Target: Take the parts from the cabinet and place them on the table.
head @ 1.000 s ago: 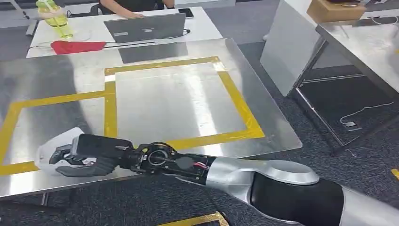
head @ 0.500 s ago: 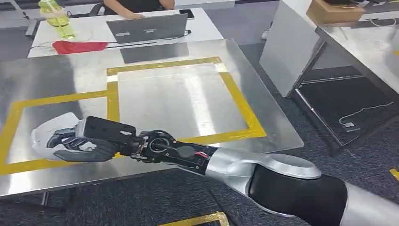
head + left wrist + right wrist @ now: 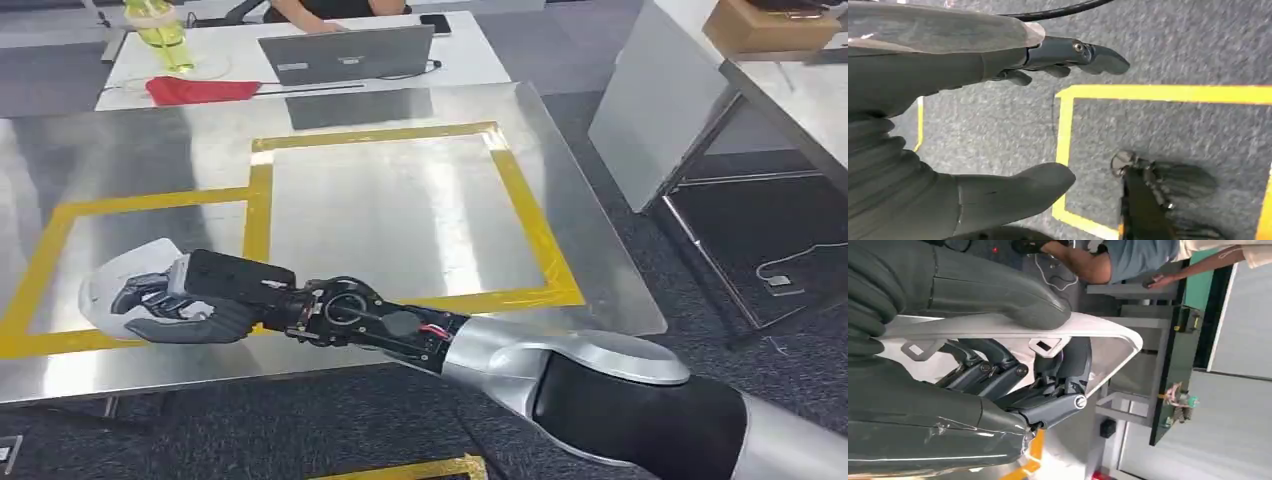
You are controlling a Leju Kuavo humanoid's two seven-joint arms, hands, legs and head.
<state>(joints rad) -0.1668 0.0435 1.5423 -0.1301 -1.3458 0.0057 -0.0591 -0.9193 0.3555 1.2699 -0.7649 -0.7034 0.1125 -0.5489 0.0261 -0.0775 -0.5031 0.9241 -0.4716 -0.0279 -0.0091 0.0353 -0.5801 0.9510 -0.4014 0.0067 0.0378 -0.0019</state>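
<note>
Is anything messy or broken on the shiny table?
Nothing looks broken or spilled. The right robot hand holds a white part over the near left yellow-taped box on the steel table. On the white desk behind, a red cloth lies crumpled beside a laptop; that is just untidy.

White part (image 3: 115, 285) in right hand (image 3: 175, 305), now further in over table (image 3: 400, 210).
</note>
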